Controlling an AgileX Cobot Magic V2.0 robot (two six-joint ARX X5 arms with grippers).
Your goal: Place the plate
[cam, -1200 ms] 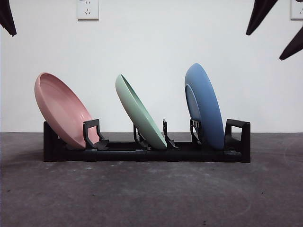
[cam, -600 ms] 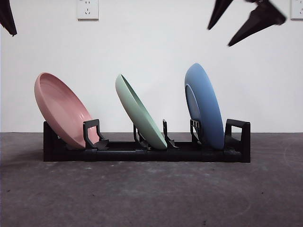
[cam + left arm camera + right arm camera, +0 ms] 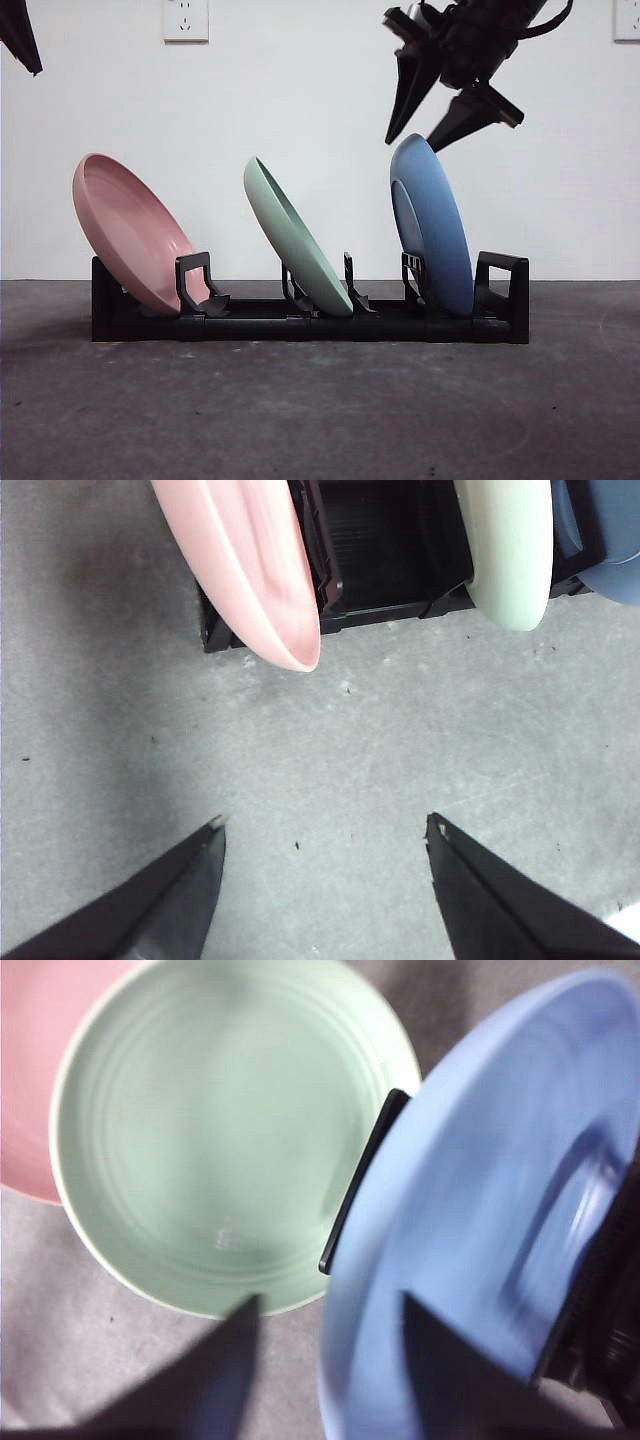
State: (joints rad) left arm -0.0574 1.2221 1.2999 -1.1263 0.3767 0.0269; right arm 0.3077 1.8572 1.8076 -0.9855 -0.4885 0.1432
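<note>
Three plates stand tilted in a black rack (image 3: 300, 327): a pink plate (image 3: 130, 235) at the left, a green plate (image 3: 295, 240) in the middle, a blue plate (image 3: 440, 230) at the right. My right gripper (image 3: 411, 143) hangs open just above the blue plate's top rim, one jaw on each side of it, not closed on it. In the right wrist view the blue plate (image 3: 480, 1210) fills the space by my right gripper (image 3: 330, 1300), with the green plate (image 3: 220, 1150) behind. My left gripper (image 3: 325, 822) is open over bare table in front of the rack (image 3: 380, 550).
The rack has upright black dividers and an end post (image 3: 505, 285) at its right. A white wall with an outlet (image 3: 185, 18) stands behind. Grey table (image 3: 320, 410) spreads in front of the rack. The left arm shows as a black tip (image 3: 18, 35) at the top left corner.
The right gripper has come down and leftward from the top right corner to just over the blue plate's rim. Plates, rack and left arm have not moved.
</note>
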